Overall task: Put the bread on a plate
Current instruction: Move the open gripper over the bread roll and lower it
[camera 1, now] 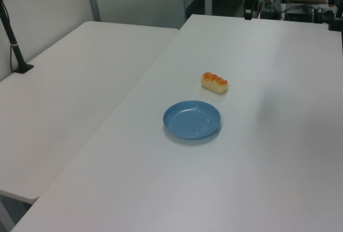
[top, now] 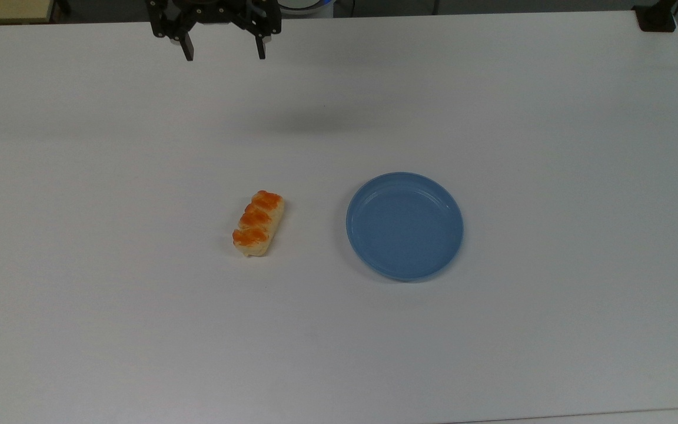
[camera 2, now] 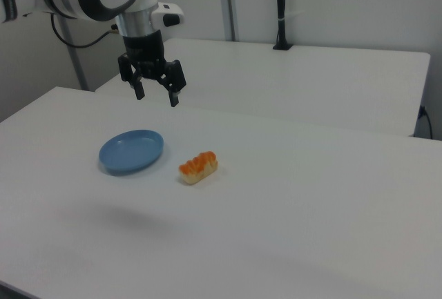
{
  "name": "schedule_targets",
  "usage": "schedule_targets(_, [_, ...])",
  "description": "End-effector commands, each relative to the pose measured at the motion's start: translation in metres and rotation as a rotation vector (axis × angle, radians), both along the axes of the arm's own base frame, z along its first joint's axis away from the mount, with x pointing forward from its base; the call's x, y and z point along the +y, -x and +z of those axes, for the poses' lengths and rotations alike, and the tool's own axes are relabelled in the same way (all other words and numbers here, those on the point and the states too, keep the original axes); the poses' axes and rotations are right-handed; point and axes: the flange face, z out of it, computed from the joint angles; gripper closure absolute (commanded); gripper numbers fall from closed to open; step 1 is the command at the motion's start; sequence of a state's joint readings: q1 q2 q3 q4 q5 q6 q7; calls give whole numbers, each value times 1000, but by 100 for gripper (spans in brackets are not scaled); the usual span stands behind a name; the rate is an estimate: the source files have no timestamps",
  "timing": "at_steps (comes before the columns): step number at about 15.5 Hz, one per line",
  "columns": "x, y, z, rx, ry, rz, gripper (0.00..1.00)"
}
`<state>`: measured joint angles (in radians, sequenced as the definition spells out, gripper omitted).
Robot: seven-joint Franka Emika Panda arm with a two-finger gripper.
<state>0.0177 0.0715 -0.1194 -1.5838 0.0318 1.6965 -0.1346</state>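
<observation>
White table (top: 139, 330) holds the bread (top: 258, 223) beside the plate (top: 404, 225); it looks soft and light, so the wide-open gripper (top: 223, 48) should pinch its long sides.

Even, diffuse light from overhead falls on the matte white table (top: 551, 118), which reads bright but slightly grey, with no hard glare. A soft, blurred dark shadow lies on the far part of the table in the top view, and another faint one on the near part in the right view. The round light-blue plastic plate (top: 404, 226) carries a small white glint on its rim and throws a thin shadow. All views look slightly soft and grainy.
</observation>
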Motion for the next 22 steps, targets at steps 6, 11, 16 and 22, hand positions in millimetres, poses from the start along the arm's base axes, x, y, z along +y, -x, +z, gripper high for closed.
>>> schedule_targets(6, [11, -43, -52, -66, -19, -134, 0])
schedule_targets(11, [16, -78, -122, -66, 0, -253, 0])
schedule_targets(16, [15, -93, -189, -9, 25, -297, 0])
schedule_targets(22, [36, -102, -249, 27, 86, -318, 0])
